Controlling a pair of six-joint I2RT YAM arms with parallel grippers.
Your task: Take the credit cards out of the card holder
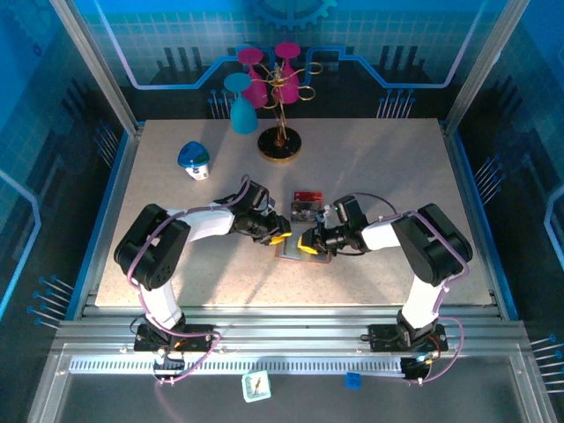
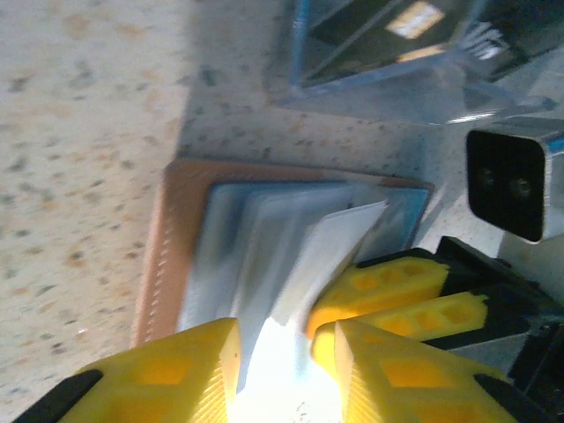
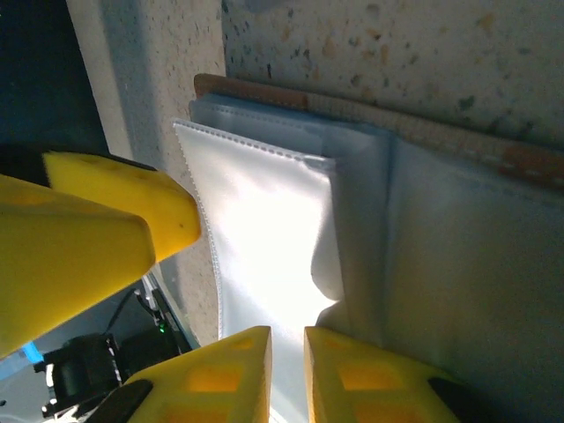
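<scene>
The card holder [image 1: 291,253] lies open on the table, with a salmon-brown rim [image 2: 172,247] and pale grey-blue pocket panels [image 3: 264,211]. My right gripper [image 3: 287,339] is shut on the edge of one pocket panel; its yellow fingers [image 2: 388,278] show in the left wrist view. My left gripper [image 2: 275,339] stands open over the holder from the other side, with a bright pale panel running between its fingers. In the top view, the left gripper [image 1: 278,237] and right gripper [image 1: 308,244] nearly meet. A red credit card [image 1: 307,196] and a dark one [image 2: 379,31] lie in a clear box. I cannot tell whether any cards are inside the holder.
The clear plastic box [image 1: 306,210] sits just behind the holder, close to both grippers. Further back stand a gold rack [image 1: 280,141] with pink and teal glasses, and a white tub with a blue lid at back left.
</scene>
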